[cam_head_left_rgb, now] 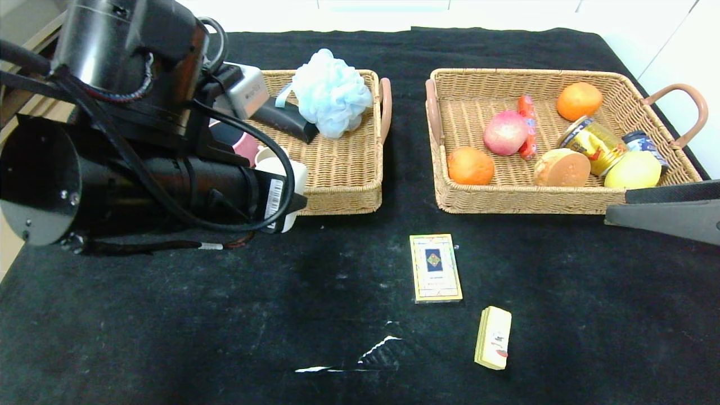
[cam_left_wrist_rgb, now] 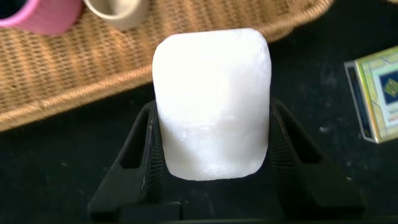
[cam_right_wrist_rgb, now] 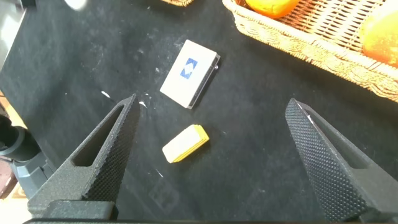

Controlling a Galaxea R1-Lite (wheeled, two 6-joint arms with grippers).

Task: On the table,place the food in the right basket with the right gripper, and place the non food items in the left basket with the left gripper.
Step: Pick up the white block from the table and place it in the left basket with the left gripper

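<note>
My left gripper [cam_left_wrist_rgb: 213, 127] is shut on a white rounded block [cam_left_wrist_rgb: 211, 99]. In the head view the left gripper [cam_head_left_rgb: 291, 197] holds the block [cam_head_left_rgb: 284, 169] over the front rim of the left basket [cam_head_left_rgb: 343, 197]. That basket holds a blue bath puff [cam_head_left_rgb: 332, 93], a black object [cam_head_left_rgb: 287, 118], a pink cup [cam_left_wrist_rgb: 43, 12] and a beige cup [cam_left_wrist_rgb: 115, 11]. My right gripper [cam_right_wrist_rgb: 211, 124] is open and empty above a small yellow box [cam_right_wrist_rgb: 185, 143]. A card box [cam_head_left_rgb: 436, 268] and the yellow box [cam_head_left_rgb: 494, 337] lie on the table.
The right basket [cam_head_left_rgb: 523, 202] holds two oranges, a peach, a red sausage, a can, a bread piece, a lemon and a jar. My right gripper [cam_head_left_rgb: 664, 216] shows at the right edge. White scuffs [cam_head_left_rgb: 377, 349] mark the black cloth near the front.
</note>
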